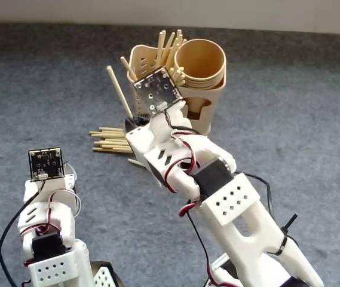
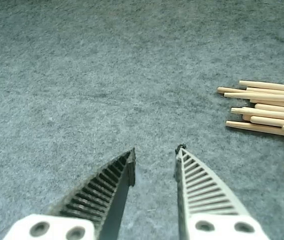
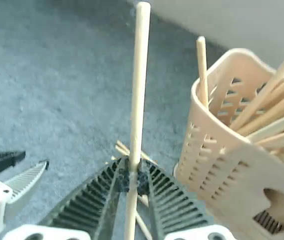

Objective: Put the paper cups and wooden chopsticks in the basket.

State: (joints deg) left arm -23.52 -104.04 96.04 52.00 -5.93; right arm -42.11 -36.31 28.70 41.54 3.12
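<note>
Two arms stand over a grey carpeted surface [image 1: 313,119]. The right arm [image 1: 241,203], the larger in the high view, stretches across the middle toward the basket [image 1: 208,101]. The left arm [image 1: 47,203] sits low near the front left corner.

The pale slotted basket stands upright at the far side. Stacked paper cups [image 1: 202,57] nest inside it, with a bunch of chopsticks [image 1: 167,48] leaning out over its rim beside them.

A loose pile of chopsticks [image 1: 111,140] lies flat on the carpet just in front of the basket's left side, between it and the left arm.

The right gripper [image 3: 134,175] is closed tight on a single chopstick [image 1: 121,92], pinched low on its shaft between both ribbed fingers. The stick rises tilted just beside the basket's wall, with a gap between them.

The left gripper [image 2: 155,155] hangs over bare carpet with its fingers parted a little and nothing between them. The pile lies near it but apart from its tips.
</note>
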